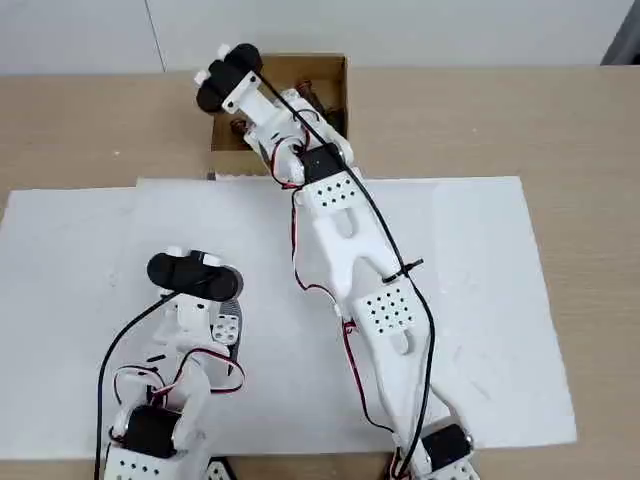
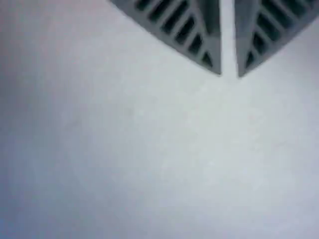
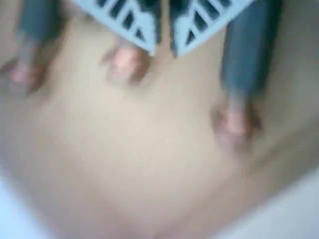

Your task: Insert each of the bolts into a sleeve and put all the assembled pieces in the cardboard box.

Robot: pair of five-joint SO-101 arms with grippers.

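Cardboard box [image 1: 225,138] at twelve o'clock: sleeved bolts [image 3: 244,64] parallel just beneath closed right gripper [image 3: 163,50]; left gripper [image 2: 228,73] closed at eight.

White sheet [image 1: 480,300] on wooden table [image 1: 580,120]

Work surface: a light wooden table [image 1: 580,120] spanning the full width of the frame. A white paper sheet [image 1: 480,300] covers its centre and lower part. Along the top edge, a pale wall [image 1: 400,25]. A thin dark line [image 1: 156,35] crosses it at upper left, possibly a cable. Grey object [image 1: 625,35] in the upper right corner, not identifiable. Lighting even, shadows soft.
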